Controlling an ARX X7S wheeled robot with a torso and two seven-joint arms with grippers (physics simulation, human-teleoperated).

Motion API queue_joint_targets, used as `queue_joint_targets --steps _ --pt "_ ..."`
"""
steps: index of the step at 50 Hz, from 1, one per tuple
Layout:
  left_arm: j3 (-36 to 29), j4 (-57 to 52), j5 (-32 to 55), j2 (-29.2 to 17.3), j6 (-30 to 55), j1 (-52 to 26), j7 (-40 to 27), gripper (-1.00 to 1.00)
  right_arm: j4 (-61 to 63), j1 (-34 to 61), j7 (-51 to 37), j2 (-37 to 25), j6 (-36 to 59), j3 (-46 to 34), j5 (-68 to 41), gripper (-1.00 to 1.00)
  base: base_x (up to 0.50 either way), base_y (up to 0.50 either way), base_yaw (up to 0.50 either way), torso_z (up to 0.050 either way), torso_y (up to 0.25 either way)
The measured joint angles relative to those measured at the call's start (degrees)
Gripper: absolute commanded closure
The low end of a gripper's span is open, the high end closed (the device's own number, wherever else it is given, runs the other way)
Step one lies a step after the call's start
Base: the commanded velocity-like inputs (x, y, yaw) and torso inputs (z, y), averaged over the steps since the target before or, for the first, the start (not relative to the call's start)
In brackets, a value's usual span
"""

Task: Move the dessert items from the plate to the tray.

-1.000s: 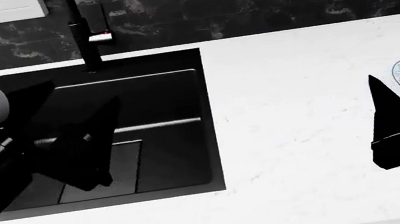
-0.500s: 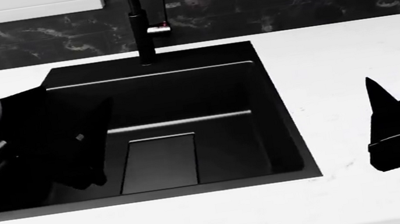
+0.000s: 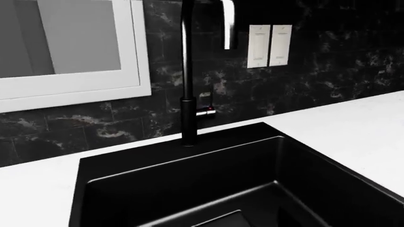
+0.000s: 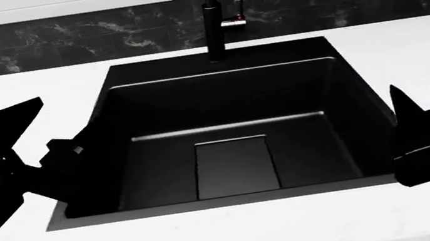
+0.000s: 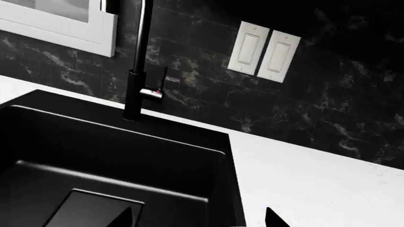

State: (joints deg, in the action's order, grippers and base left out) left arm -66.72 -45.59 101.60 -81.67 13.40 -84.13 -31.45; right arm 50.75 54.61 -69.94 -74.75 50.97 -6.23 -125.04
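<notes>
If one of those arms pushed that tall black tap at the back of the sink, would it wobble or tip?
Probably not. The tap rises from the back rim of the black sink, so it looks fixed. Its thin side lever might swing. Its smooth finish looks slippery.

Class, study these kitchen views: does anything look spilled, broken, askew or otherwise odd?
Nothing stands out. The black sink basin looks bare and dry, the faucet stands upright, and the white countertop shows no spill.

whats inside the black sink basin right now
Nothing loose shows in the sink basin, only a rectangular drain panel on its floor. The left pincer covers the basin's near left corner, so that part cannot be checked.
</notes>
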Motion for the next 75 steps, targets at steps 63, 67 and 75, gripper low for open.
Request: queue_joint_targets --steps 63,67,75 --pt "1.0 -1.4 0.6 -1.5 -1.1 1.5 -0.5 -1.0 0.8 -0.1 -1.1 0.0 -0.2 0.9 -1.2 -1.0 0.0 0.5 0.0 0.0 0.0" --pt "1.1 -1.5 0.8 -1.6 -1.1 1.5 -0.5 -1.0 0.9 0.1 -1.2 -0.1 -0.2 0.9 -1.4 -1.0 0.0 0.5 0.0 0.0 0.0" --pt "1.3 -1.6 1.0 -1.6 -1.0 1.5 -0.5 -1.0 0.8 0.4 -1.3 -0.2 -0.1 1.0 -1.7 -1.0 0.0 0.5 0.0 0.0 0.0"
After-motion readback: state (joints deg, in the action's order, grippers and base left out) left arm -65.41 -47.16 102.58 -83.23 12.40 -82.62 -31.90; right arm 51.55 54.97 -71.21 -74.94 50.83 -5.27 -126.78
